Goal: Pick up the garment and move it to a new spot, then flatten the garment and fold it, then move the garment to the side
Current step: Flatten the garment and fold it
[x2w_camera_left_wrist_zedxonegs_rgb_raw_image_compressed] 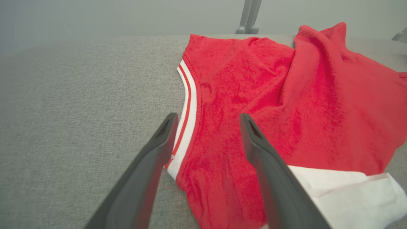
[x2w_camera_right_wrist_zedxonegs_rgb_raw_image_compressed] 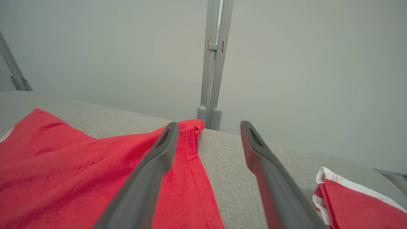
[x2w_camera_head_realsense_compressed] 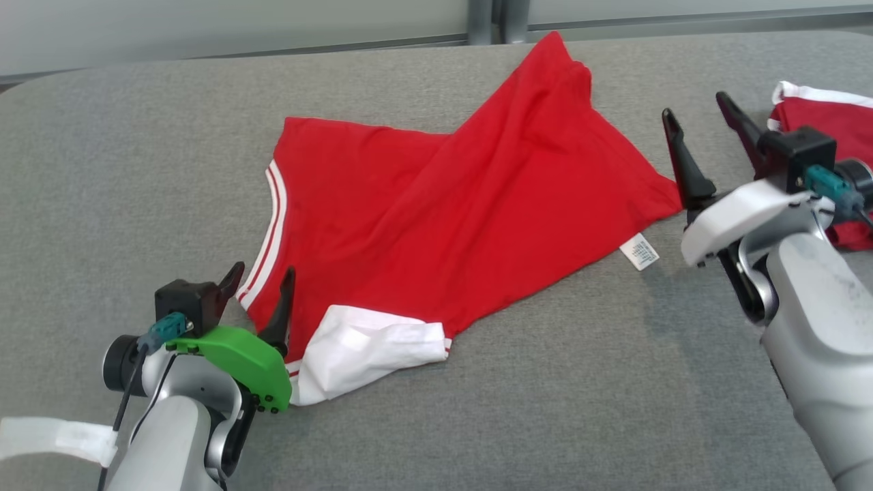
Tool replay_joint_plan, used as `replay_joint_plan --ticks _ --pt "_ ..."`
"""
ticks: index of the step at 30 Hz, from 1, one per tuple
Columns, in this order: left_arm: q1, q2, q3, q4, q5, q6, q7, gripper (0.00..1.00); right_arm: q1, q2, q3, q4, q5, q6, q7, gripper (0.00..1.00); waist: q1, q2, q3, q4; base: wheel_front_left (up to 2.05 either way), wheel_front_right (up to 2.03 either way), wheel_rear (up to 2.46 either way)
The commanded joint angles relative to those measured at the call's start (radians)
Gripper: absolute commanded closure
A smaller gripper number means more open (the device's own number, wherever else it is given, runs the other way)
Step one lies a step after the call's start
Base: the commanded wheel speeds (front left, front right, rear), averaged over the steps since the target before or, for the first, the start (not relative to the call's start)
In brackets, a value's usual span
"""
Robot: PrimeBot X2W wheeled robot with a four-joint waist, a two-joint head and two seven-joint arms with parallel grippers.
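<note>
The garment (x2w_camera_head_realsense_compressed: 436,225) is a red T-shirt with a white sleeve (x2w_camera_head_realsense_compressed: 361,354) and a red-and-white striped collar (x2w_camera_head_realsense_compressed: 269,239). It lies spread but creased across the grey padded table (x2w_camera_head_realsense_compressed: 123,170). My left gripper (x2w_camera_head_realsense_compressed: 262,273) is open at the shirt's near-left corner. In the left wrist view the left gripper (x2w_camera_left_wrist_zedxonegs_rgb_raw_image_compressed: 208,117) has its two fingers on either side of the collar band (x2w_camera_left_wrist_zedxonegs_rgb_raw_image_compressed: 186,105), above the cloth (x2w_camera_left_wrist_zedxonegs_rgb_raw_image_compressed: 286,95). My right gripper (x2w_camera_head_realsense_compressed: 696,108) is open just right of the shirt's right corner. In the right wrist view the right gripper (x2w_camera_right_wrist_zedxonegs_rgb_raw_image_compressed: 209,124) hangs over the hem edge (x2w_camera_right_wrist_zedxonegs_rgb_raw_image_compressed: 190,165), holding nothing.
A second red garment with white trim (x2w_camera_head_realsense_compressed: 825,116) lies at the table's far right, behind my right wrist, and also appears low right as a red garment (x2w_camera_right_wrist_zedxonegs_rgb_raw_image_compressed: 349,203). A white care label (x2w_camera_head_realsense_compressed: 639,251) sticks out of the shirt's right hem. A pale wall with a metal post (x2w_camera_right_wrist_zedxonegs_rgb_raw_image_compressed: 214,63) stands behind the table.
</note>
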Motion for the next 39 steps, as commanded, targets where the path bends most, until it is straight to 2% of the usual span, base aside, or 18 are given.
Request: replay_joint_plan --ticks 1,6,19,20,21,22,23,29,34,39 --pt "-0.026 0.015 -0.007 0.020 -0.001 -0.009 0.015 0.00 0.041 -0.005 -0.003 -0.043 0.011 -0.001 -0.001 0.00 0.0000 0.0054 -0.013 -0.030 0.00 0.00 0.00" --pt "-0.075 0.026 -0.032 0.096 -0.020 -0.030 0.070 0.00 0.150 -0.011 -0.029 -0.213 0.013 -0.001 0.039 0.00 0.0000 0.0054 -0.008 -0.063 0.00 0.00 0.00" --pt "-0.162 0.057 -0.070 0.277 -0.036 -0.045 0.151 0.00 0.278 0.024 -0.093 -0.482 -0.050 -0.001 0.143 0.00 0.0000 0.0054 0.016 -0.113 0.00 0.00 0.00" --pt "-0.166 0.058 -0.073 0.292 -0.033 -0.045 0.156 0.09 0.284 0.026 -0.094 -0.493 -0.054 -0.001 0.147 0.00 0.0000 0.0054 0.017 -0.116 0.00 0.00 0.00" --pt "-0.169 0.058 -0.076 0.306 -0.034 -0.045 0.162 0.43 0.287 0.028 -0.096 -0.503 -0.056 -0.001 0.153 0.00 0.0000 0.0054 0.018 -0.118 0.00 0.00 0.00" --pt "-0.173 0.057 -0.078 0.318 -0.036 -0.046 0.163 0.66 0.288 0.030 -0.097 -0.513 -0.060 -0.001 0.156 0.00 0.0000 0.0054 0.019 -0.119 0.00 0.00 0.00" --pt "-0.176 0.056 -0.079 0.328 -0.038 -0.047 0.161 0.98 0.290 0.032 -0.098 -0.523 -0.062 -0.001 0.159 0.00 0.0000 0.0054 0.020 -0.121 0.00 0.00 0.00" --pt "-0.213 0.064 -0.084 0.348 -0.021 -0.044 0.106 1.00 0.303 0.037 -0.109 -0.556 -0.073 -0.001 0.165 0.00 0.0000 0.0054 0.022 -0.118 0.00 0.00 0.00" --pt "-0.261 0.079 -0.082 0.322 0.018 -0.010 0.002 1.00 0.305 0.041 -0.121 -0.571 -0.081 -0.001 0.157 0.00 0.0000 0.0054 0.025 -0.112 0.00 0.00 0.00" --pt "-0.299 0.064 -0.083 0.279 0.042 0.021 -0.098 1.00 0.311 0.055 -0.138 -0.575 -0.090 -0.001 0.146 0.00 0.0000 0.0054 0.023 -0.106 0.00 0.00 0.00"
